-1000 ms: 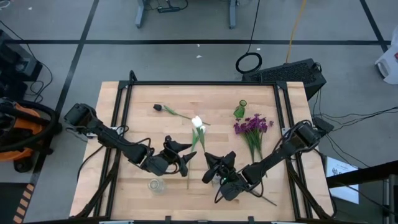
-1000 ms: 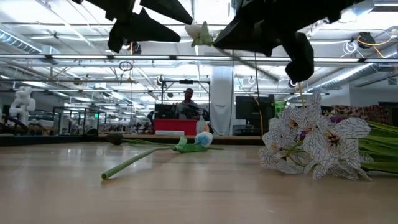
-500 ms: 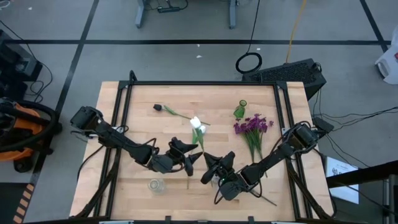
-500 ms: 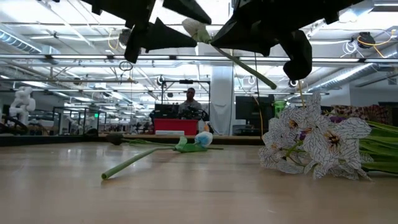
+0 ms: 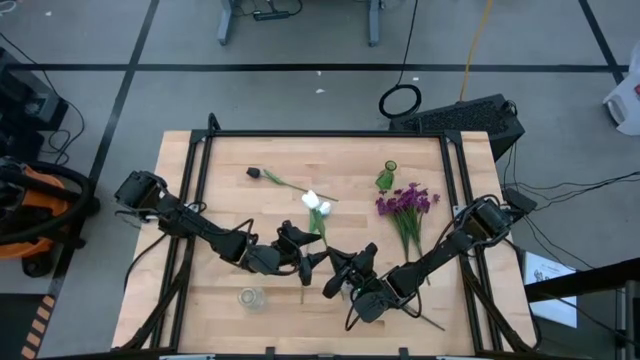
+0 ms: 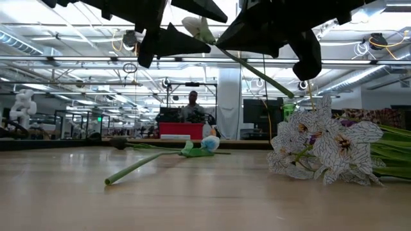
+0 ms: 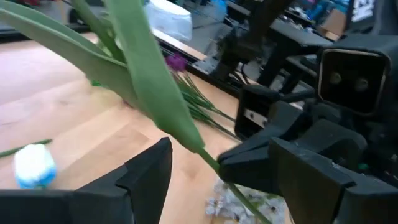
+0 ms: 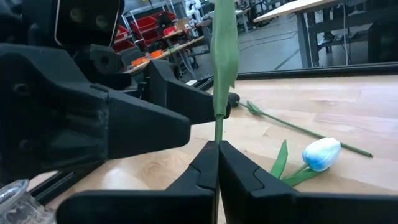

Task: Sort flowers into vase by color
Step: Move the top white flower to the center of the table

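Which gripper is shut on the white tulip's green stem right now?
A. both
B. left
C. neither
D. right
D: the right gripper has its fingers closed on the green stem of the white tulip, while the left gripper sits open around it.

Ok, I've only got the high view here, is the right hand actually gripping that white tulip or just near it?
Observer: Gripping it. The right wrist view shows the right hand shut on the white tulip, on its green stem just below the leaves.
Operator: And the left hand?
Observer: The left wrist view shows the left hand open, one finger on each side of the same stem, not clamped on it.
Operator: Is the tulip off the table?
Observer: Yes. In the low view its bud hangs high above the table, while a blue-and-white bud flower lies flat on the wood.
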Motion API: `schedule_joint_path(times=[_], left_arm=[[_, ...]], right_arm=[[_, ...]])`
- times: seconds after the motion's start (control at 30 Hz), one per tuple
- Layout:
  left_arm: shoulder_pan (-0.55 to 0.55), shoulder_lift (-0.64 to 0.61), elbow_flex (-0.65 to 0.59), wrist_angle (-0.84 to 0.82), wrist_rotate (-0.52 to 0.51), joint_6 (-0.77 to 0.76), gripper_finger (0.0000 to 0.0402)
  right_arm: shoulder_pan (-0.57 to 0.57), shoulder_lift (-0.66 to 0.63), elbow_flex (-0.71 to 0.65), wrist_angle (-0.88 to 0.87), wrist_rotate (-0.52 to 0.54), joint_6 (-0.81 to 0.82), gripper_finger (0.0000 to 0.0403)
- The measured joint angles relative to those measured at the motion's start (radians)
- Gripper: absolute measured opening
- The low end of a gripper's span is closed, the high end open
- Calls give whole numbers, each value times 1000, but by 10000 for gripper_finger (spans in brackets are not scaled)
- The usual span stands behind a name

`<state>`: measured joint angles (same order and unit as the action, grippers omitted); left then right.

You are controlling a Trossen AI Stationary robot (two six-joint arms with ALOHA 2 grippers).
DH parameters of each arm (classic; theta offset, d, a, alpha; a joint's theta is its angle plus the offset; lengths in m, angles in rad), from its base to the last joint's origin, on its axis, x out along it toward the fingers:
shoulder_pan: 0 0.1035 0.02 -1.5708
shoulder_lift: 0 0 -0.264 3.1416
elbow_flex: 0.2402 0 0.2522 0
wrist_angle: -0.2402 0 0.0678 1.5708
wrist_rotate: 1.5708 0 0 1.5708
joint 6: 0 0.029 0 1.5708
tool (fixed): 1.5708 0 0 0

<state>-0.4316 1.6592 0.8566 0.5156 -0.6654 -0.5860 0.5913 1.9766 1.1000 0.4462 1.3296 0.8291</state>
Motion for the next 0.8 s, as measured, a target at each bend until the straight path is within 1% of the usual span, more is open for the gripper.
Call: schedule_joint_path(times=[0.23,0.33,0.47,0.67,0.8], left_arm=[[0,0,0,0,29,27,267],[0,0,0,1,29,43,252],[0,-1,0,3,29,44,208],[0,-1,0,4,21,48,124],[-1,-1,0,28,14,60,75]], right_arm=[[1,0,0,47,0,-93,0],[1,0,0,77,1,-146,0],[3,0,-1,102,2,-205,0],[6,0,-1,102,4,-234,0],[6,-2,-2,103,-14,-256,0]])
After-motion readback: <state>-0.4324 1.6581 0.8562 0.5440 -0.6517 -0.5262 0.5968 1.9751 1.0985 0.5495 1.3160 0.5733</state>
